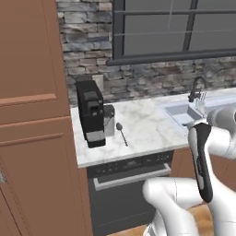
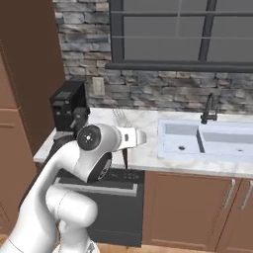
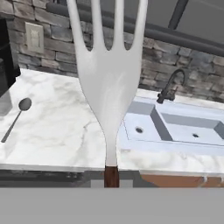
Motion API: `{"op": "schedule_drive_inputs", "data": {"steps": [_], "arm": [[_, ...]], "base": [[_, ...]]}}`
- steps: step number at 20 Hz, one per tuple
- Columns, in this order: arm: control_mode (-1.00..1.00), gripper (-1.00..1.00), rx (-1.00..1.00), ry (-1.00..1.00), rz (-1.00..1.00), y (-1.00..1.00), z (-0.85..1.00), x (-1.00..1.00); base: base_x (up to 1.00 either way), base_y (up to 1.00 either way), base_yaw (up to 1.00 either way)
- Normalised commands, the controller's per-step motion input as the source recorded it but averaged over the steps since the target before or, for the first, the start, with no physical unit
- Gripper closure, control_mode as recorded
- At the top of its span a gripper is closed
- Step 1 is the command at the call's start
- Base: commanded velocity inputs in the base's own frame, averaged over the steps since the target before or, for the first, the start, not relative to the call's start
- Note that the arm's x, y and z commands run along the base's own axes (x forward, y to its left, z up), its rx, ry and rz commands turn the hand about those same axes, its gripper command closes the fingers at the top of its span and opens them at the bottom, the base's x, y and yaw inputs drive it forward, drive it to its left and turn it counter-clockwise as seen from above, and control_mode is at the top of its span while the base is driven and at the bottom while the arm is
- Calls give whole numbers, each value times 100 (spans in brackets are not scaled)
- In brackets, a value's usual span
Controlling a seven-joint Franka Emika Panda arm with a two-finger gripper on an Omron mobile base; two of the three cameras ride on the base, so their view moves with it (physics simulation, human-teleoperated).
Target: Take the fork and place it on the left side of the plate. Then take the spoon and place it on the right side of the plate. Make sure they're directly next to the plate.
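The fork (image 3: 109,87) stands large and upright in the hand view, silver tines up and its dark handle (image 3: 111,175) at the bottom. My gripper (image 3: 111,180) is shut on that handle and holds it in the air before the counter's front edge; the fingers themselves are hidden. In the right base view the fork (image 2: 120,118) pokes up behind my arm. The all-grey spoon (image 1: 121,132) lies on the marble counter just right of the coffee machine, bowl toward the wall; the hand view has the spoon (image 3: 15,117) at its far left. The plate is out of view.
A black coffee machine (image 1: 92,113) stands at the counter's left end beside a tall wooden cabinet (image 1: 32,138). A sink (image 3: 175,127) with a dark faucet (image 3: 168,87) lies to the right. Bare marble (image 3: 65,122) spreads between spoon and sink. A dishwasher (image 1: 133,173) sits below.
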Motion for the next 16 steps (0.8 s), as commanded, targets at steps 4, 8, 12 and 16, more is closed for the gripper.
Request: {"op": "schedule_drive_inputs", "data": {"steps": [4,8,12,16], "arm": [[100,100,0,0,0,0,0,0],[100,100,0,0,0,0,0,0],[100,100,0,0,0,0,0,0],[100,100,0,0,0,0,0,0]], "base": [[-79,3,-34],[-83,28,-39],[-77,57,-42],[-71,67,-41]]}}
